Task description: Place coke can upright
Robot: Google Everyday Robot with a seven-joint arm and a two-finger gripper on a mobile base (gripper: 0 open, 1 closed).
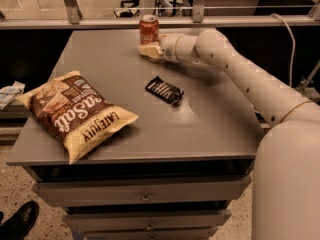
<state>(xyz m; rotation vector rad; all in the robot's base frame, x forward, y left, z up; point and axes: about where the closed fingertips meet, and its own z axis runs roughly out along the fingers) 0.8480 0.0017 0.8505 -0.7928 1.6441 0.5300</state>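
We see the can (149, 29) standing upright near the far edge of the table (210, 124), silver top up. Our gripper (148, 50) has its fingers around it, low over the table. It is open, but we cannot tell how far or whether it is closing. A wrapper (164, 90) lies mid-table, and a chip bag (75, 111) lies at front left.
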